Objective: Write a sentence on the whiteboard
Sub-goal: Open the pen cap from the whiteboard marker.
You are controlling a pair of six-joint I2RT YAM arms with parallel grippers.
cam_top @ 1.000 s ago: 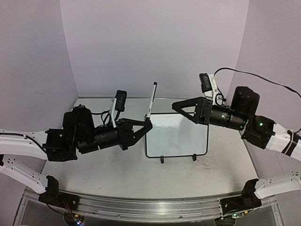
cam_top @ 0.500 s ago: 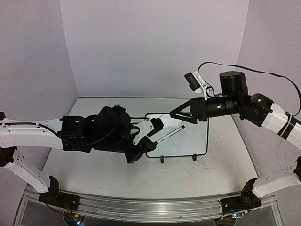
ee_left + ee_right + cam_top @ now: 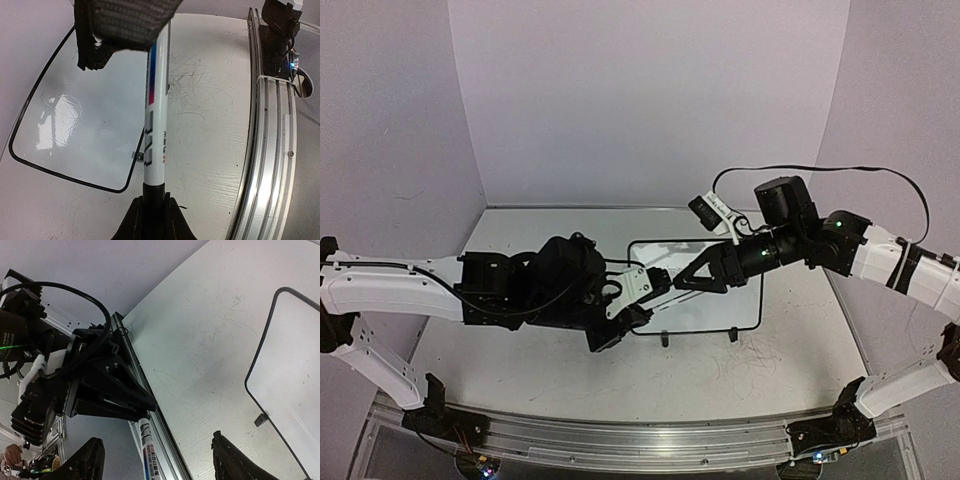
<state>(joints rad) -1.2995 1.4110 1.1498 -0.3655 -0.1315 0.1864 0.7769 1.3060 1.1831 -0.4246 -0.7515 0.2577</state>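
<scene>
The whiteboard [image 3: 720,300] stands on small black feet at the table's middle, and I see no sentence on its white face. It also shows in the left wrist view [image 3: 70,120] and the right wrist view [image 3: 295,370]. My left gripper [image 3: 645,302] is shut on the black end of a white marker [image 3: 667,289], held level over the board's left edge. In the left wrist view the jaws [image 3: 152,212] pinch the marker [image 3: 156,125]. My right gripper [image 3: 686,282] is open, its fingers [image 3: 90,460] either side of the marker's free end [image 3: 150,450], apart from it.
Thin black scribble marks [image 3: 750,360] lie on the tabletop to the right of the board's feet, also in the left wrist view [image 3: 195,85]. An aluminium rail [image 3: 650,440] runs along the table's near edge. Purple walls close in the back and sides.
</scene>
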